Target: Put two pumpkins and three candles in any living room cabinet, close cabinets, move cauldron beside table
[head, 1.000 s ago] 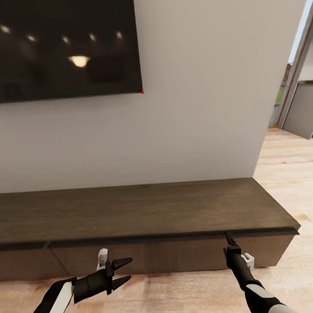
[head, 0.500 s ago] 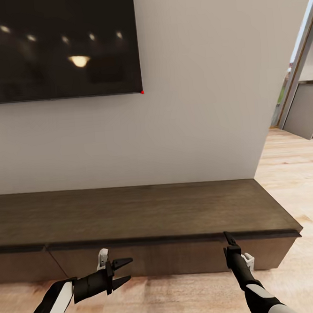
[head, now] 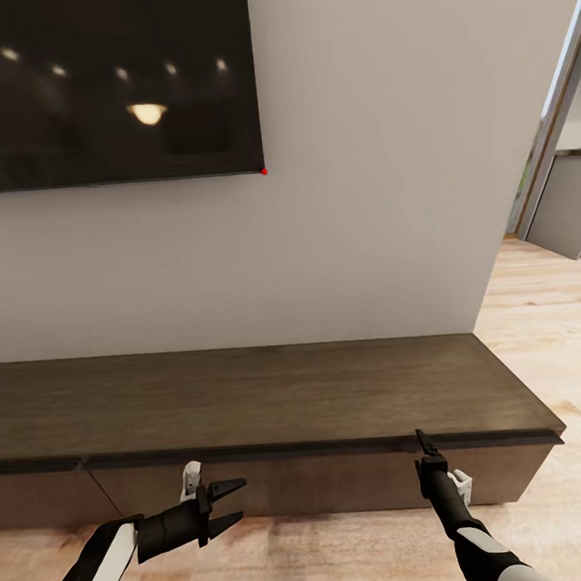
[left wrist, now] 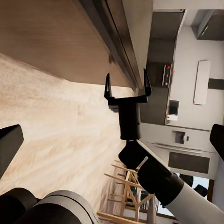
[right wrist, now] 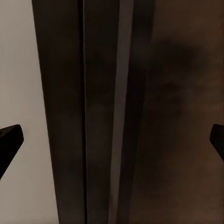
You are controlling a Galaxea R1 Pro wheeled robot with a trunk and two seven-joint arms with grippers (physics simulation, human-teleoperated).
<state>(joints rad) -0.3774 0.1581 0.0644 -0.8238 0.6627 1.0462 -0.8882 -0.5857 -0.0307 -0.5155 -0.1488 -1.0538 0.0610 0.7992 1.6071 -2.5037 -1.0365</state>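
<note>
The long low dark-brown cabinet point(head: 264, 397) runs along the wall, and its drawer fronts point(head: 323, 484) sit flush. My left gripper point(head: 233, 503) hovers open in front of the left part of the drawer front, holding nothing. My right gripper point(head: 422, 442) points up at the underside of the cabinet's top edge. In the left wrist view the right gripper point(left wrist: 127, 86) has both fingers spread and nothing between them. The right wrist view looks close at the cabinet's edge point(right wrist: 177, 116) between the open fingertips point(right wrist: 9, 140). The pumpkins, candles and cauldron are out of view.
A large dark TV point(head: 108, 86) hangs on the white wall above the cabinet. A doorway point(head: 563, 199) opens at the right past the wall's corner. Pale wood floor point(head: 346, 557) lies under both arms. Kitchen units point(left wrist: 186, 93) and wooden chairs point(left wrist: 126, 186) show far off.
The cabinet sits slightly lower and wider in the picture, from a small camera shift. Both arms keep the same pose and both grippers stay open.
</note>
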